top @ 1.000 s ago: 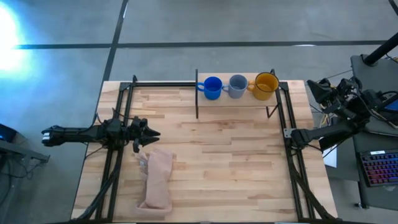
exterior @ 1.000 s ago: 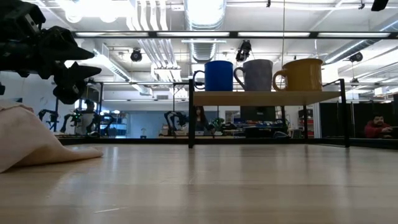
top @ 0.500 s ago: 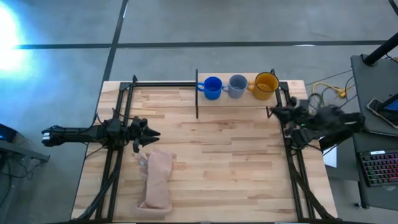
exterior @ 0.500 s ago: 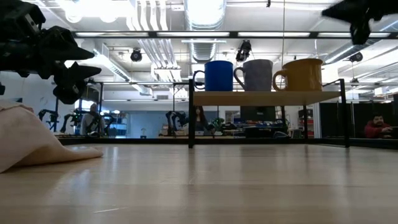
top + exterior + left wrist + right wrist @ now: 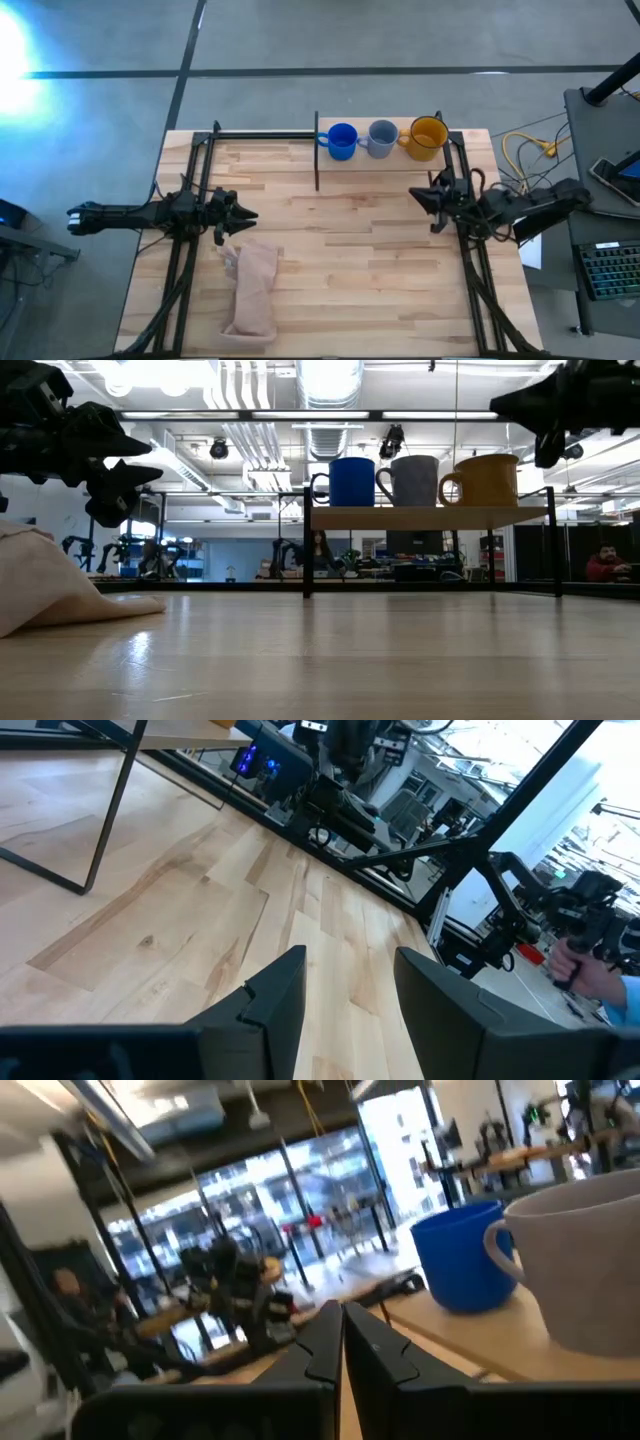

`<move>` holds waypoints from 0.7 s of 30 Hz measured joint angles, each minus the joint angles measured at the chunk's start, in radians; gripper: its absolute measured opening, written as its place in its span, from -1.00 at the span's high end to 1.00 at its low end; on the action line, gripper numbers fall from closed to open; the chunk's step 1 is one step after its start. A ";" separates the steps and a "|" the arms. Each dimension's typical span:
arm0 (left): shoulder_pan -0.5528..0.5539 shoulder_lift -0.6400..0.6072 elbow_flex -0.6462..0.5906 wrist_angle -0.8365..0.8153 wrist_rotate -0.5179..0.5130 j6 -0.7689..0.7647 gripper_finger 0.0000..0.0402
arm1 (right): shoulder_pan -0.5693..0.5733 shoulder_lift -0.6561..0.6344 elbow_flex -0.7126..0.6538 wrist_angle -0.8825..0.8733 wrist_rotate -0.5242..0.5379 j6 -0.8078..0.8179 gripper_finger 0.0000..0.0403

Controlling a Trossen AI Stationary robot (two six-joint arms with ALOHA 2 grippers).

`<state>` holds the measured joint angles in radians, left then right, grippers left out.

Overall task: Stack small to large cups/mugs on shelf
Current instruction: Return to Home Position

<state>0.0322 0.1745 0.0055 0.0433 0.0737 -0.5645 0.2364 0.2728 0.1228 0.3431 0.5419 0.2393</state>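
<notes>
Three mugs stand on their bases in a row on the shelf (image 5: 385,162) at the table's far edge: blue (image 5: 341,140) on the left, grey-blue (image 5: 381,137) in the middle, yellow-orange (image 5: 428,137) on the right. They also show in the low view as blue (image 5: 350,481), grey (image 5: 414,480) and yellow (image 5: 488,479). My right gripper (image 5: 414,194) is shut and empty. It hovers just near of the shelf's right end and points toward the table's left. Its wrist view shows the blue mug (image 5: 460,1260) and the grey mug (image 5: 580,1260). My left gripper (image 5: 250,214) is open and empty at the table's left.
A pinkish-beige cloth (image 5: 252,290) lies on the table near my left gripper. Black frame rails run along the left side (image 5: 185,270) and the right side (image 5: 470,270). Bare tabletop (image 5: 350,250) lies between them. A person (image 5: 605,565) sits far behind the table.
My right arm has swung in from beyond the table's right edge toward the left. Its gripper now hovers over the table just near of the shelf's right end. The mugs have kept still.
</notes>
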 joint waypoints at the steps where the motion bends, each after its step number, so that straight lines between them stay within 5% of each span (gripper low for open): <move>1: 0.000 0.000 0.000 0.000 0.000 0.000 0.30 | 0.000 -0.001 -0.029 0.051 0.000 -0.008 0.96; 9: 0.000 0.001 0.000 0.000 0.000 0.000 0.30 | 0.000 0.000 -0.113 0.206 0.000 -0.110 0.96; 21: 0.000 0.000 0.000 0.000 0.000 0.000 0.30 | 0.000 -0.002 -0.113 -0.115 -0.037 -0.169 0.96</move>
<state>0.0324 0.1741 0.0055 0.0433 0.0736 -0.5648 0.2367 0.2708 0.0095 0.2285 0.5049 0.0701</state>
